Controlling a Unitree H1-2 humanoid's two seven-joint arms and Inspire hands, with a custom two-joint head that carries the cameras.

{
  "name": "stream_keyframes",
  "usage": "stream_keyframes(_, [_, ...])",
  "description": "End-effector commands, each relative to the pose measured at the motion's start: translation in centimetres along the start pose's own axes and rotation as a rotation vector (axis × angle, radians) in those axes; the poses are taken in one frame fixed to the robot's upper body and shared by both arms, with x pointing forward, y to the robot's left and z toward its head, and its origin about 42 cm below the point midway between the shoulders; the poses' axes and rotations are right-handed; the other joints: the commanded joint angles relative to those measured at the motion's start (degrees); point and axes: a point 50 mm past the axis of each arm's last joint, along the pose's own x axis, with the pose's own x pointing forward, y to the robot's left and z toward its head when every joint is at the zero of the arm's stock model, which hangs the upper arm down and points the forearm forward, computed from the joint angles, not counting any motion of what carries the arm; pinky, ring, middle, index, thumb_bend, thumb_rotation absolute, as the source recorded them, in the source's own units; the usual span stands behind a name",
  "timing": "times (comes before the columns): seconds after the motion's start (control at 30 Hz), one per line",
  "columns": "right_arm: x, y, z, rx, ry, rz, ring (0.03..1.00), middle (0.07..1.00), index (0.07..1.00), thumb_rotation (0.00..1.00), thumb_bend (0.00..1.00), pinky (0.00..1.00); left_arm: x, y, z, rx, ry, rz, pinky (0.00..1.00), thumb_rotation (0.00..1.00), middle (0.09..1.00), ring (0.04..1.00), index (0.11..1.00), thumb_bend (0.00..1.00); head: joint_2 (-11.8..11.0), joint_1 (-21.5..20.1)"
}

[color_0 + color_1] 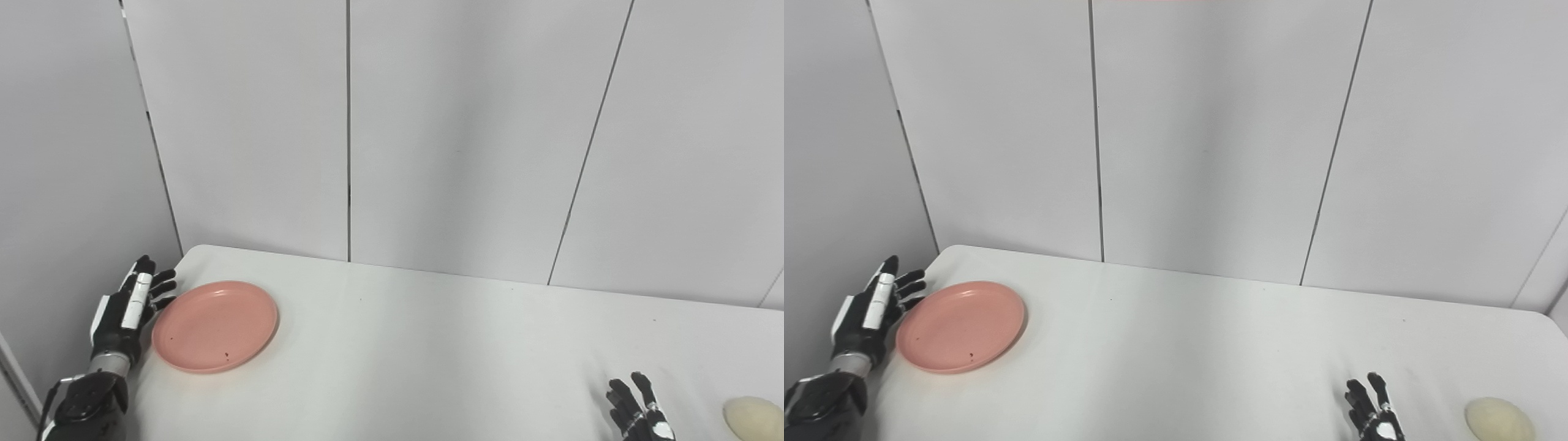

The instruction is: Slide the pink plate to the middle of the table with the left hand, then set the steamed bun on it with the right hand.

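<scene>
Two robot hands: one at each near corner of the scene, each arm coming in from the bottom edge.
Left robot hand (pixel 125 309): count one; it stands at the far-left edge of the bench, fingers apart and pointing away from the camera, holding nothing; its fingertips are just beside the left rim of the plate, and whether they touch it cannot be told.
Pink plate (pixel 215 326): count one; round and shallow, it lies flat on the left part of the bench, close to the left edge and well left of the middle; a few small dark specks sit on its surface and nothing else lies on it.
Bench (pixel 429 349): count one; white top with a rounded far-left corner, running across the whole width of the picture in front of a pale panelled wall (pixel 465 135).
Right robot hand (pixel 1373 410): count one; only the fingers and part of the palm show above the bottom edge; the fingers are spread and point upward, gripping nothing; it is near the bun, to the bun's left, and apart from it.
Steamed bun (pixel 1499 419): count one; pale cream and rounded, it rests on the bench near the right front corner, far from the plate.
</scene>
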Motion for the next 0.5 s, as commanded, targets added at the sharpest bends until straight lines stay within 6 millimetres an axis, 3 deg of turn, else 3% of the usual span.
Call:
stream_keyframes(0.0, [-1.3,0.0,-1.2,0.02,0.028,-0.008,0.944,0.918,0.983,0.92,0.71,1.0,0.8,-1.1,1.4,0.001,-0.066,-0.033,0.67,0.88,0.786,0.788,0.928,0.87,0.01,-0.03])
stream_keyframes(0.13, [-1.3,0.0,-1.3,0.02,0.031,-0.01,0.937,0.914,0.976,0.92,0.71,0.99,0.5,-2.0,1.4,-0.006,-0.08,-0.052,0.69,0.89,0.782,0.798,0.933,0.83,0.07,-0.25])
stream_keyframes(0.47, [-1.3,0.1,-1.2,0.016,0.032,-0.008,0.924,0.907,0.973,0.92,0.71,0.98,0.1,-4.0,2.6,-0.029,-0.127,-0.126,0.71,0.89,0.791,0.805,0.945,0.85,0.15,-0.53])
